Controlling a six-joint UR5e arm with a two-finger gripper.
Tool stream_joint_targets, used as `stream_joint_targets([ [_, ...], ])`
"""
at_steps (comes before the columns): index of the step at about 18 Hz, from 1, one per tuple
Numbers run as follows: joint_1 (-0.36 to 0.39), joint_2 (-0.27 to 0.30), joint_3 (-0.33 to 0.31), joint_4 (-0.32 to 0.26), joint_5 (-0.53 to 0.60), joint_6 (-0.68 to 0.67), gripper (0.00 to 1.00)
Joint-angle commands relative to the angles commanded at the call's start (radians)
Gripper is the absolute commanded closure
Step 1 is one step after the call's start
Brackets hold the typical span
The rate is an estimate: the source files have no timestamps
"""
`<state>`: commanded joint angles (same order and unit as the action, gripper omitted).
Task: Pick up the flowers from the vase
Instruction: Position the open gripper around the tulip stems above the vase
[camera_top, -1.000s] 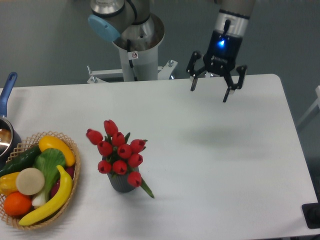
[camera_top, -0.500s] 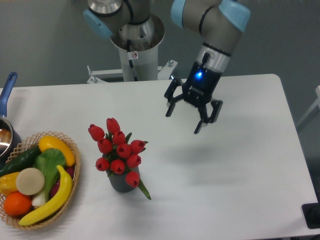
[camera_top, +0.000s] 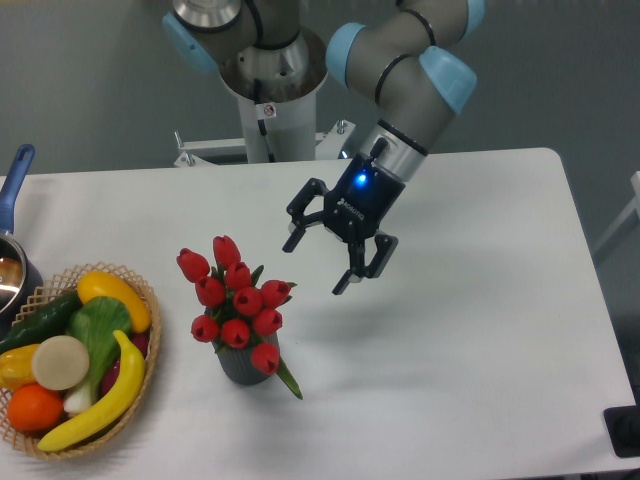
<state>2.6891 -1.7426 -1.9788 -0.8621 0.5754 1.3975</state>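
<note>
**Red tulips untouched in vase; gripper open and off to one side**

Red tulip heads on green stems, the flowers (camera_top: 238, 303), stand bunched in the vase (camera_top: 243, 364), a short dark grey ribbed cylinder on the white table (camera_top: 470, 350). The bunch leans a little away from upright, and one green leaf hangs over the vase rim toward the front.

The gripper (camera_top: 320, 255) hangs above the table to the right of the vase and higher than the flower heads, near them but clear of contact. Its jaws are spread wide and hold nothing. The tool is tilted, fingers angled down and toward the bunch.

A wicker basket (camera_top: 140, 365) of fruit and vegetables sits well left of the vase. A pan (camera_top: 12, 262) with a blue handle lies beyond it at the table edge.

Assessment: the approach is not yet complete, and no grasp is made.

Risks from here:
- Closing on the heads rather than the stems would likely crush or shed them
- A sideways entry could tip the light vase
- Stems tight in the mouth may lift the vase with them
</note>
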Motion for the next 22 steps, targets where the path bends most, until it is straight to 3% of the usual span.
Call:
stream_joint_targets([
  [7, -0.008, -0.041, 0.006, 0.002, -0.107, -0.026, 0.00],
  [22, -0.074, -0.129, 0.064, 0.017, -0.123, -0.017, 0.00],
])
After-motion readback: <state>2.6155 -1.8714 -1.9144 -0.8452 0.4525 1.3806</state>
